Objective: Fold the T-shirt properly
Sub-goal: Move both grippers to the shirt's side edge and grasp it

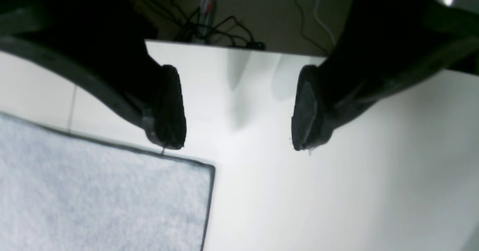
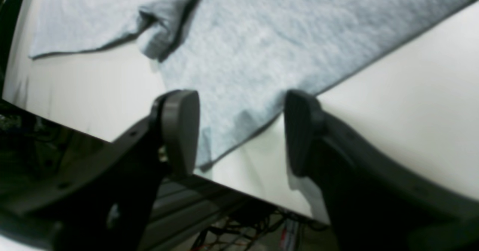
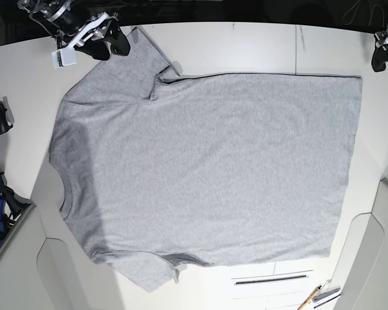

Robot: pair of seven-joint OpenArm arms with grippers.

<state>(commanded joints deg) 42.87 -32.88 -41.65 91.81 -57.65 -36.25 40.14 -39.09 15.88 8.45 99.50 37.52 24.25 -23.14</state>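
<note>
Nearby, a pencil (image 3: pixel 308 299) and some flat items lay at the table (image 3: pixel 246 45) edge around five o'clock, clear of the T-shirt (image 3: pixel 207 168), which lay spread flat across the middle. The right gripper (image 3: pixel 116 44) stood wide at eleven o'clock over a sleeve. The left gripper (image 1: pixel 238 109), also wide, hung above bare table at two o'clock, beside the hem corner.

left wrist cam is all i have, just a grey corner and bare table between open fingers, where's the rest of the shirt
Observer: The T-shirt lies spread flat, plain side up, across the table; you see its hem corner.
Operator: where's the other arm
Observer: The right gripper is at the far sleeve, jaws open.
Operator: holding cloth?
Observer: No. The right wrist view shows the sleeve edge between its fingers, ungripped.
</note>
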